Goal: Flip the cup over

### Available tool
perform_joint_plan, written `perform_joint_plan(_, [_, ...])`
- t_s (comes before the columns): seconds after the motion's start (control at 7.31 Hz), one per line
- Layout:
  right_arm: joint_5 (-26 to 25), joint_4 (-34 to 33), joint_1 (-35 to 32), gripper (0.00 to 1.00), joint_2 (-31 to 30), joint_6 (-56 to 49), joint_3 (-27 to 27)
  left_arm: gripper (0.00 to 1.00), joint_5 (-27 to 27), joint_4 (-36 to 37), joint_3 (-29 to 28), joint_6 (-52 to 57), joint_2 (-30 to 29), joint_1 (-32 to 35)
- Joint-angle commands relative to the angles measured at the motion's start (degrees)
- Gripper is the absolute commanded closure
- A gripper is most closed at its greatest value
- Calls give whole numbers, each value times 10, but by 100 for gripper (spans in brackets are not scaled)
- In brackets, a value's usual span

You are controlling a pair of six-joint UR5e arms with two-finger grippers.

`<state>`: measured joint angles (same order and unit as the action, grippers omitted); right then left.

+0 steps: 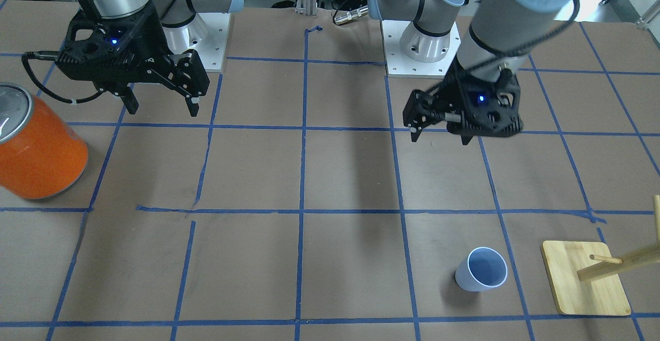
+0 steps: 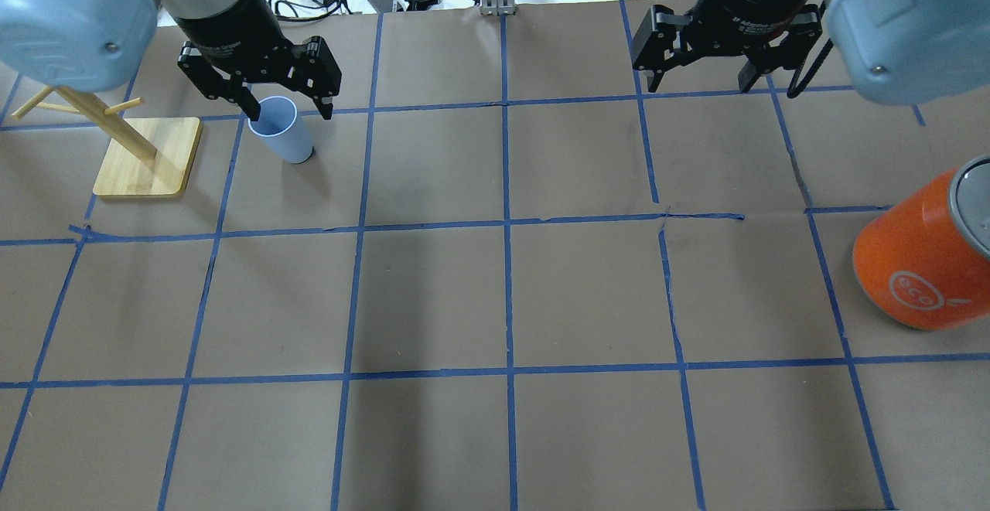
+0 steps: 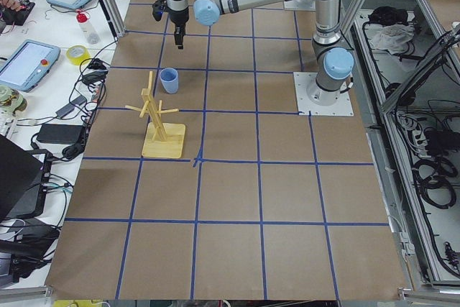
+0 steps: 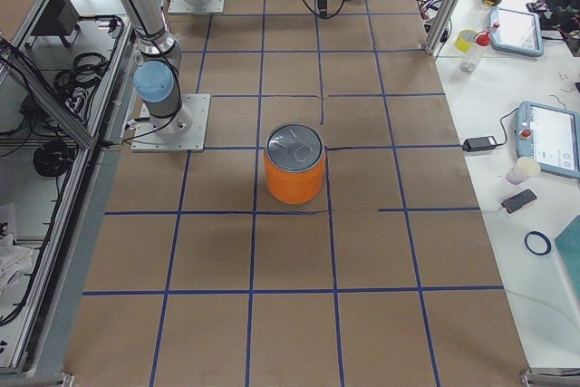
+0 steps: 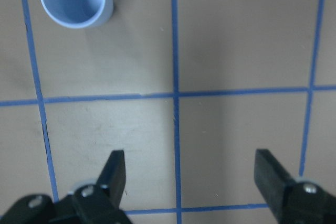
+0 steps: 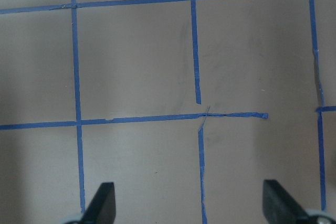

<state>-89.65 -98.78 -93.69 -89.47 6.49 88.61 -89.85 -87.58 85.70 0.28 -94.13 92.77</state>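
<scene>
The cup (image 1: 482, 269) is a small pale blue tumbler that stands upright on the brown table with its open mouth up. It also shows in the overhead view (image 2: 282, 132), the exterior left view (image 3: 169, 79) and the left wrist view (image 5: 76, 1). My left gripper (image 1: 440, 137) is open and empty. It hovers well above the table, on the robot's side of the cup. In the left wrist view (image 5: 190, 174) the cup lies ahead and to the left of the fingers, not between them. My right gripper (image 1: 163, 110) is open and empty, high over the table.
A large orange can (image 1: 38, 147) with a silver top stands on my right side of the table (image 2: 924, 264). A wooden mug tree on a square base (image 1: 585, 279) stands close beside the cup (image 2: 147, 155). Blue tape lines grid the brown table.
</scene>
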Motion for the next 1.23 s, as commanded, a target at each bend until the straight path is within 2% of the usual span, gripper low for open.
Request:
perform_joint_plan(0.0, [-1, 0, 0, 0, 0, -1, 0, 0, -8, -7, 17, 1, 55, 14])
perform_joint_plan(0.55, [0, 0, 0, 0, 0, -2, 1, 0, -9, -4, 29, 3, 61, -20])
perform_joint_plan(1.09, [0, -5, 0, 0, 0, -2, 0, 0, -6, -1, 51, 2, 70, -17])
